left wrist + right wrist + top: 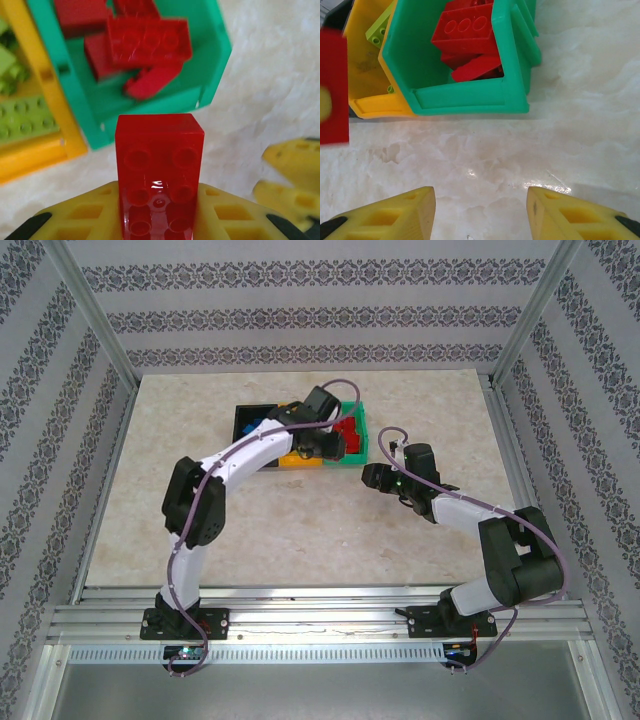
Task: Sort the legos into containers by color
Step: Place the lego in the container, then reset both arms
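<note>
My left gripper (160, 202) is shut on a red lego (160, 165), held just short of the near wall of the green container (215, 70). Several red legos (150, 42) lie inside that container. Beside it stands the orange-yellow container (45, 155) with lime legos (25, 117) in it. From above, the left gripper (330, 445) hovers at the containers, and the black container (248, 420) holds blue legos. My right gripper (480, 212) stands open and empty over bare table, near the green container (470, 97). The held red lego (332, 85) shows at the left edge of the right wrist view.
The three containers sit side by side at the table's middle back. The right gripper's yellow fingers (295, 165) are close on the right of the left gripper. A metal frame and patterned walls (320, 310) enclose the marbled table (300, 530).
</note>
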